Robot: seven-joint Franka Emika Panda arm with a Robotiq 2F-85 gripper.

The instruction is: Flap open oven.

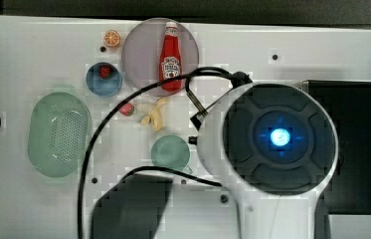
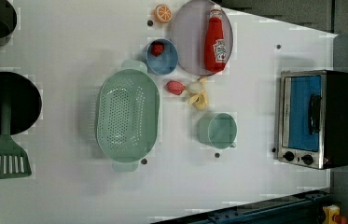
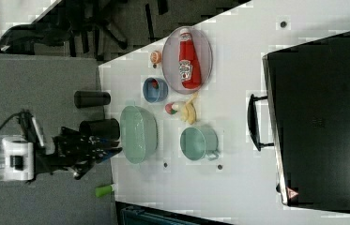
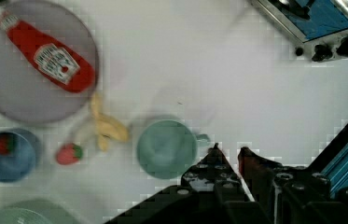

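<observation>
Oven [image 2: 316, 119]: boxy, black top, silver trim, blue-tinted door closed, dark bar handle, black knobs; at the left view's right edge of the white surface [image 2: 255, 177].
End effector [image 4: 227, 154]: fingers nearly together, holding nothing, above the surface.

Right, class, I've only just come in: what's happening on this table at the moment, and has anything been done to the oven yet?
A robot arm hangs above a white table, its gripper nearly closed on nothing, over bare tabletop beside the green mug. The oven stands at the left view's right edge, its blue door shut and its handle untouched. The ketchup bottle lies on a grey plate, with a green colander nearby. So the opening hasn't begun.
</observation>
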